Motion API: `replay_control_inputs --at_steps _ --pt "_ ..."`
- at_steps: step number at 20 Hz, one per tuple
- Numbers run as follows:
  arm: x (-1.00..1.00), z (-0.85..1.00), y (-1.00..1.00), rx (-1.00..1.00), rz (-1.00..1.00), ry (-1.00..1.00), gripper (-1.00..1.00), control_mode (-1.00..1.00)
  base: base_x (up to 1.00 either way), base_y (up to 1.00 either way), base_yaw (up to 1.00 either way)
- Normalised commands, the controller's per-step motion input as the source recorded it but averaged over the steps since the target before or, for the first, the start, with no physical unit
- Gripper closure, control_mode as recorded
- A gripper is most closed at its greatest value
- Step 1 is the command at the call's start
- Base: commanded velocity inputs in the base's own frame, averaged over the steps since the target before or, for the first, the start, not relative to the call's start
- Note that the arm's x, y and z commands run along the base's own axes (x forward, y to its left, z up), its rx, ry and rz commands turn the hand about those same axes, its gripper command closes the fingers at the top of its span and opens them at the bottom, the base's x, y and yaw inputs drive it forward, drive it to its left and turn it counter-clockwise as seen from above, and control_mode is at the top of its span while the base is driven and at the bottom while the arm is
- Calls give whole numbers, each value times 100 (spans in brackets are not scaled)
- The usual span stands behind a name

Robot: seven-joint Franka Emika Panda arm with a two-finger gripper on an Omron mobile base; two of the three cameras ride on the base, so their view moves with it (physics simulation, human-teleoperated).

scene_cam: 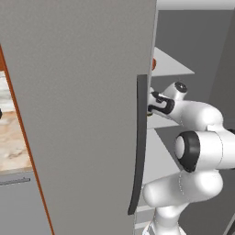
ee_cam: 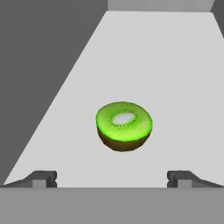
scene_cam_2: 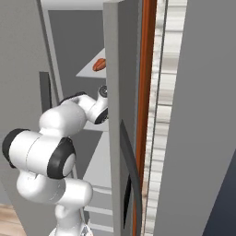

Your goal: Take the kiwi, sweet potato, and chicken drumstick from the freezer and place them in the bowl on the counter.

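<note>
Reaching: the arm goes past the grey door into the freezer.
Kiwi count: one kiwi, cut in half, green side up with a white middle.
Kiwi place: it sits on a pale shelf inside the freezer, near the middle of the shelf.
Kiwi and tool: the kiwi lies just ahead of the tool, in line with the gap between the two tips, not touching them.
Tool: spread wide, with nothing in it.
Fingertips: two dark ones, one on each side.
Orange thing: one orange-red lump lies on a higher shelf; I cannot tell what it is.
Handle: one long dark handle runs down the door edge.
Tabletop: a bit of beige tabletop shows to the left of the door.
Writing: none that I can read.
</note>
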Motion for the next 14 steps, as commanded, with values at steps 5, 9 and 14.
replay_control_inputs --at_steps 5,9,14 --pt "19 -4 0 0 0 0 -100 -100 0 0 0" --pt "20 -9 0 0 0 0 -100 -100 0 0 0" --pt "18 -14 0 0 0 0 -100 -100 0 0 0"
